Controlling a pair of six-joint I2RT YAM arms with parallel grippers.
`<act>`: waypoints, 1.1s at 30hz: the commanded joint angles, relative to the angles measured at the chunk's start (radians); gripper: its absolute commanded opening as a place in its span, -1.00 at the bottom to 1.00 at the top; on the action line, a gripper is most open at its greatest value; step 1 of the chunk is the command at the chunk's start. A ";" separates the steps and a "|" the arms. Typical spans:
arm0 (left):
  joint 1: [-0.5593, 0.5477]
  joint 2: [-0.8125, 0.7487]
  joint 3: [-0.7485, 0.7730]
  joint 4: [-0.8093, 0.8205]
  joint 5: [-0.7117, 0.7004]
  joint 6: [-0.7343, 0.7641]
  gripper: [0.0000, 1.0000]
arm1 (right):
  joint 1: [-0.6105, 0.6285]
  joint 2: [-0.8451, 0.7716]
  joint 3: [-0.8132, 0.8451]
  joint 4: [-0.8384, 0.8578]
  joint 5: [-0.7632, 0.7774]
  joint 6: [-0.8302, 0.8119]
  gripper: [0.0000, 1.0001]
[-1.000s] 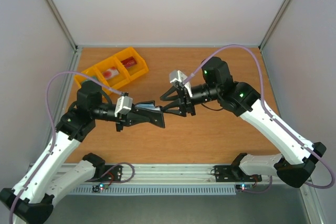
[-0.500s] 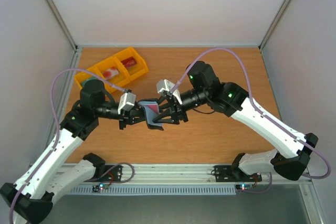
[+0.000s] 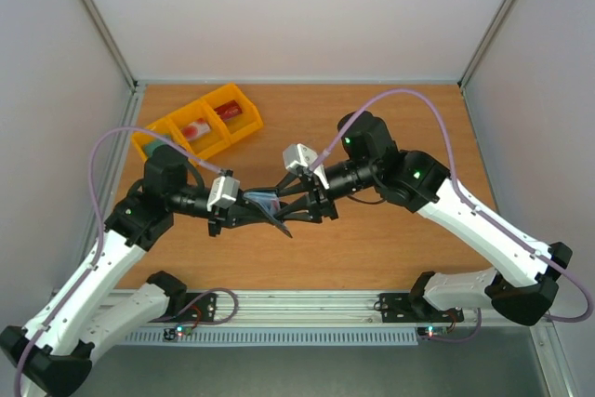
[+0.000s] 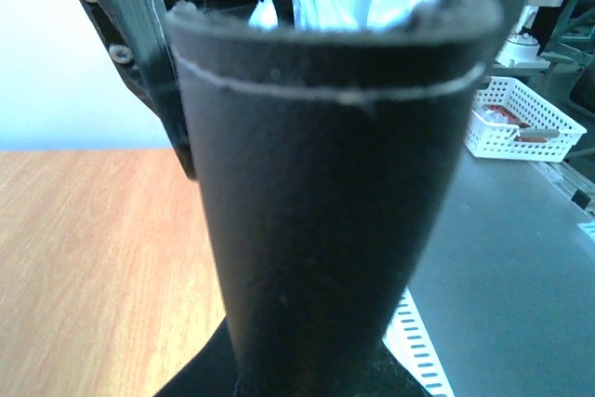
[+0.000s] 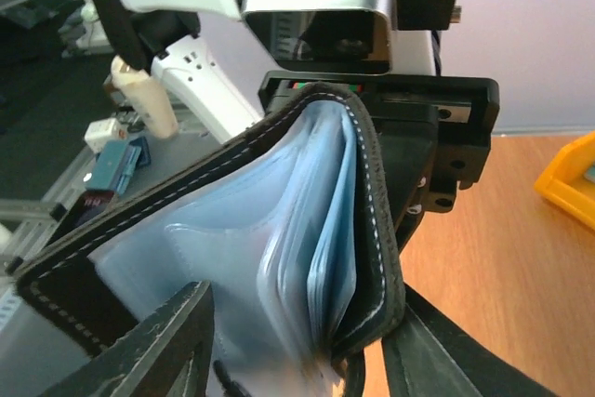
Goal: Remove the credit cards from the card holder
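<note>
The card holder (image 3: 270, 211) hangs in the air over the middle of the tabletop (image 3: 372, 248), caught between the two arms. It is black and leather-like, with pale stitching (image 5: 376, 183) running along its edge. It is folded open in a V. Inside, a stack of glossy clear plastic sleeves (image 5: 279, 258) sits against a grey-blue lining. Any stamp or lettering on it is too blurred for me to read. I can't pick out the credit cards among the sleeves — from the left wrist's side only pale blue-white edges show above the dark rim.

The left end effector (image 3: 244, 212) is clamped almost closed on one end of the holder and holds it clear of the wood. The right end effector (image 3: 293, 205) comes in from the opposite side with its jaws well apart. Its black fingers (image 5: 172, 332) straddle the lower edge of the open holder, one on either side of the stitched flap. I see gaps there rather than a pinch.

Further out, the tabletop is orange-brown wood grain with pale grey walls around it. Well apart from the holder, towards the far left corner, stands a joined row of yellow plastic bins (image 3: 244, 128). Two of them hold something red and white, but the print is too small to read. A purple cable (image 3: 409, 95) loops over each arm.
</note>
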 commanded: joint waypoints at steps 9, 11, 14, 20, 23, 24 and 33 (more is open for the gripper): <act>-0.007 -0.054 -0.003 -0.047 0.043 0.218 -0.99 | 0.000 -0.072 0.043 -0.095 0.106 -0.047 0.05; -0.007 -0.062 -0.007 -0.055 0.035 0.246 -0.99 | 0.000 -0.076 0.032 -0.051 0.127 -0.010 0.05; -0.007 -0.073 -0.016 -0.049 0.011 0.296 -0.99 | 0.011 -0.083 -0.012 0.050 0.119 0.045 0.12; -0.010 -0.083 -0.023 -0.046 0.010 0.412 -0.99 | 0.067 -0.162 -0.145 0.212 0.193 0.014 0.13; -0.010 -0.084 -0.029 -0.044 0.012 0.417 -0.99 | 0.071 -0.175 -0.174 0.212 0.123 -0.022 0.18; -0.011 -0.085 -0.031 -0.052 0.017 0.425 -0.99 | 0.071 -0.174 -0.172 0.205 0.125 -0.021 0.19; -0.019 -0.094 -0.051 -0.038 0.008 0.520 -0.99 | 0.129 -0.169 -0.197 0.287 0.217 -0.052 0.11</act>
